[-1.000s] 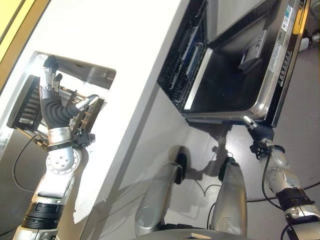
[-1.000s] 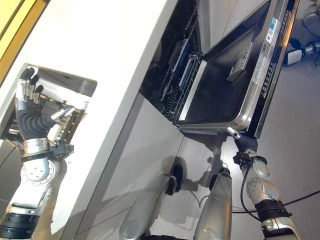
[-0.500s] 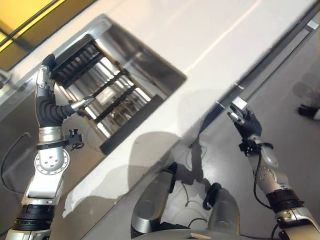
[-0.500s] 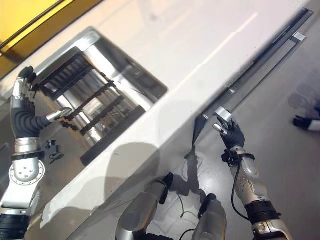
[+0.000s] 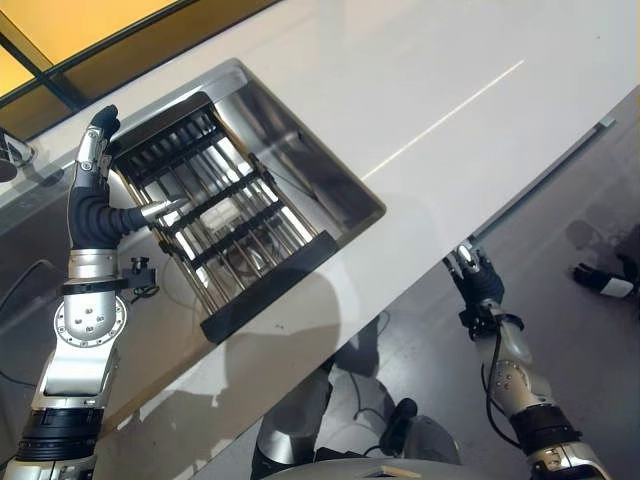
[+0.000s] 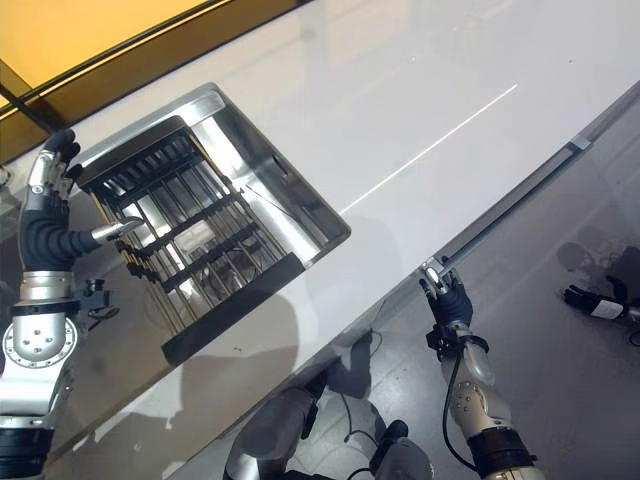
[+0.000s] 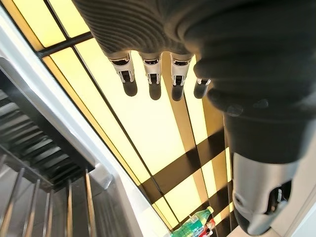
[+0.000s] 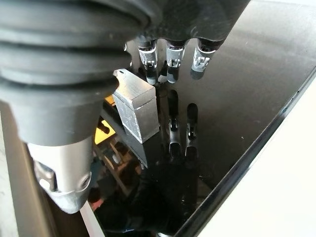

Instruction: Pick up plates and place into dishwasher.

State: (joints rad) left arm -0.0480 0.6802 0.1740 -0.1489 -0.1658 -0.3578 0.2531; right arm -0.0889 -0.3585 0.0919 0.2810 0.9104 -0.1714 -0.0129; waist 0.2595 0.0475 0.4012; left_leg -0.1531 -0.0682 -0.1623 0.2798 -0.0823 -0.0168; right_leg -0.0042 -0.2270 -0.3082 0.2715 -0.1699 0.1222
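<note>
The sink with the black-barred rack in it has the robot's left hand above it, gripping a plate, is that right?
Not quite. The left hand is raised over the far end of the sink with the rack, but holds no plate: in the left eye view and the left wrist view its fingers are straight and hold nothing.

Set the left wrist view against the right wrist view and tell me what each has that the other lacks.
Left wrist view: the left hand before yellow panels with dark bars, a steel wire rack and a green bottle. Right wrist view: the right hand at a glossy black panel, beside a silver metal block. Both: a dark-covered hand with straight fingers, holding nothing.
</note>
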